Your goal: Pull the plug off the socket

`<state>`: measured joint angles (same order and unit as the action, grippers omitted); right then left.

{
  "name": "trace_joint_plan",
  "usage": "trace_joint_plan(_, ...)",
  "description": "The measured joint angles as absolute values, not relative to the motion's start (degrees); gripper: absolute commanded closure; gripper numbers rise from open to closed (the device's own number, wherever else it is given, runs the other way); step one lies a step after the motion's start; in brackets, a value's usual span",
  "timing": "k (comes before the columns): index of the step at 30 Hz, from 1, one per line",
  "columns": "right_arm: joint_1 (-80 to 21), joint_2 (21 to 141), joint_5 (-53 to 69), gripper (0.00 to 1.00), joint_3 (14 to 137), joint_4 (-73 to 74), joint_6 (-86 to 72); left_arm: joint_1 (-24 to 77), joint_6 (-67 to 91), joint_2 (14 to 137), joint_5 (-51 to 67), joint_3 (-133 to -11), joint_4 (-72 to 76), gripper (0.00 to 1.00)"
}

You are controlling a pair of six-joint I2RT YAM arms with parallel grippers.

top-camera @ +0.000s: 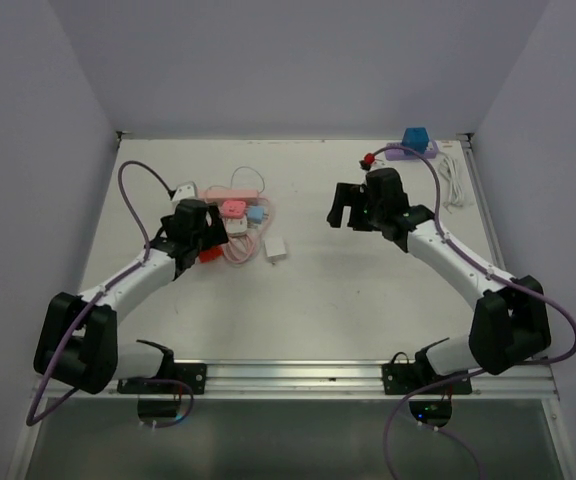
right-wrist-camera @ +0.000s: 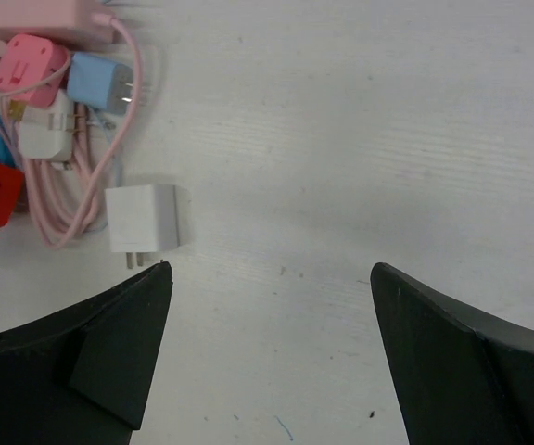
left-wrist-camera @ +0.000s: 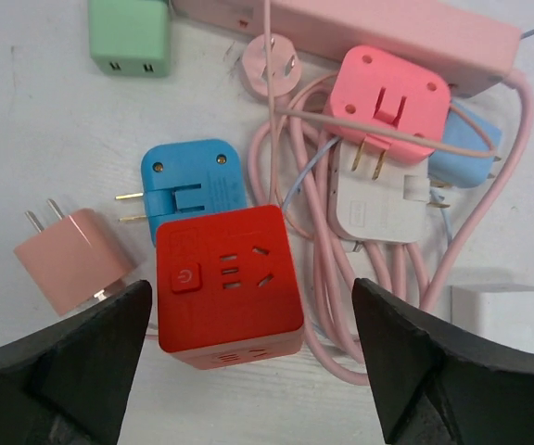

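Claws first: left claw (left-wrist-camera: 248, 301) stands wide open, one finger on either side of the red socket cube (left-wrist-camera: 230, 278) with a gap on both sides, so it grips nothing; cube sits on the table (right-wrist-camera: 387, 139), button and slots facing up and uncovered; blue plug (left-wrist-camera: 193, 176) lies just behind it, prongs bare and pointing sideways; pink plug (left-wrist-camera: 72, 260) rests beside one finger; over to the right claw (right-wrist-camera: 272, 278), also wide open above the table, holding nothing; white plug (right-wrist-camera: 144, 218) lies free just off one fingertip, prongs out, beside the looped pink cord (right-wrist-camera: 63, 199), apart from the cube.
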<state>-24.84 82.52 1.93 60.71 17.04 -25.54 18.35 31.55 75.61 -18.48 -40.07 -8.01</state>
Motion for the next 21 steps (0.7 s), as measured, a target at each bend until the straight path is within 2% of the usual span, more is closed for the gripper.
trace_joint_plan(2, -23.44, 81.41, -0.34, 0.07, 60.38, 18.55, -25.23, 18.28, 30.94, 74.52, -18.52, -41.74, -8.84, 0.00)
trace_joint_plan(6, -20.38, 80.58, -4.78, 0.01, 60.36, 20.40, -25.21, 18.26, 30.11, 70.74, -18.52, -44.69, -10.72, 0.00)
trace_joint_plan(12, -17.72, 80.99, -12.16, 0.01, 62.11, 23.05, -26.04, 18.24, 26.79, 59.96, -19.00, -46.57, -13.02, 0.00)
trace_joint_plan(17, -15.46, 87.15, -15.86, 0.02, 70.28, 24.34, -27.55, 18.13, 22.96, 50.06, -20.45, -43.40, -13.37, 0.00)
trace_joint_plan(21, -12.71, 94.56, -18.02, 0.02, 78.83, 25.69, -30.33, 18.09, 19.94, 41.82, -21.71, -36.23, -13.89, 0.00)
